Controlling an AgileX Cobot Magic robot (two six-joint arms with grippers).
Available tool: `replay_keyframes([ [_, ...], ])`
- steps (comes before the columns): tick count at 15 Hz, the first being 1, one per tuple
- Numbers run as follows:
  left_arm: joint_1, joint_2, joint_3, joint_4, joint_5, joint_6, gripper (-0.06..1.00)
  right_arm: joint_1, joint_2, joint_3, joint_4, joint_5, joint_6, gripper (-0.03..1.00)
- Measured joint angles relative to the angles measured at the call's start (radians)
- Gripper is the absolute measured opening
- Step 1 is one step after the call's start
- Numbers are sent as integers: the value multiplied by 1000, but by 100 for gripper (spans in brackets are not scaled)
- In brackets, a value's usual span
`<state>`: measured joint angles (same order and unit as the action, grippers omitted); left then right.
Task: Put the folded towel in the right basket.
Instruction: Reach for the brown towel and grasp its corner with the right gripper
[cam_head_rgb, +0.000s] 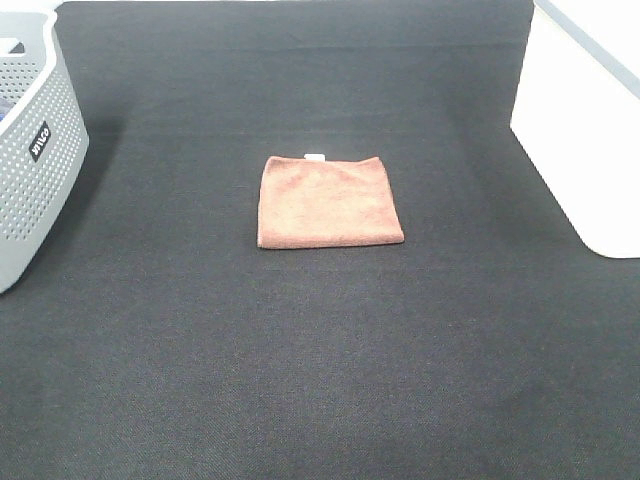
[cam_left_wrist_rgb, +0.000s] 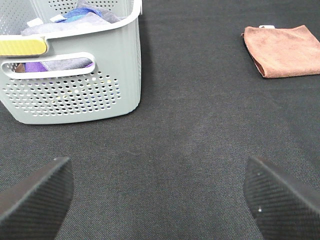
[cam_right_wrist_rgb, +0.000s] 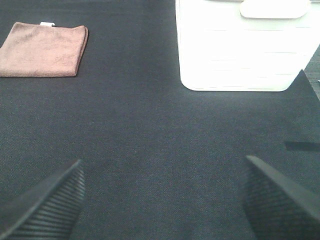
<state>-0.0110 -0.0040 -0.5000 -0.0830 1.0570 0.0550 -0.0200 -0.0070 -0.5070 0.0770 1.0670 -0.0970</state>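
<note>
A folded reddish-brown towel (cam_head_rgb: 329, 201) with a small white tag lies flat on the black cloth table at the middle. It also shows in the left wrist view (cam_left_wrist_rgb: 282, 50) and in the right wrist view (cam_right_wrist_rgb: 44, 49). The white right basket (cam_head_rgb: 585, 120) stands at the right edge; the right wrist view shows its wall (cam_right_wrist_rgb: 242, 55). Neither arm shows in the exterior view. My left gripper (cam_left_wrist_rgb: 160, 200) is open and empty over bare cloth. My right gripper (cam_right_wrist_rgb: 162, 200) is open and empty, short of the white basket.
A grey perforated basket (cam_head_rgb: 30, 160) stands at the left edge; in the left wrist view it (cam_left_wrist_rgb: 75, 90) holds several folded cloths. The black table cloth (cam_head_rgb: 320, 360) lies bare around the towel.
</note>
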Motion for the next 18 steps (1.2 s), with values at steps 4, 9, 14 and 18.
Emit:
replay_keyframes([
  [4, 0, 0, 0, 0, 0, 0, 87, 0, 0, 0, 0, 0, 0, 79],
  [9, 0, 0, 0, 0, 0, 0, 87, 0, 0, 0, 0, 0, 0, 79],
  [14, 0, 0, 0, 0, 0, 0, 87, 0, 0, 0, 0, 0, 0, 79],
  [18, 0, 0, 0, 0, 0, 0, 87, 0, 0, 0, 0, 0, 0, 79],
])
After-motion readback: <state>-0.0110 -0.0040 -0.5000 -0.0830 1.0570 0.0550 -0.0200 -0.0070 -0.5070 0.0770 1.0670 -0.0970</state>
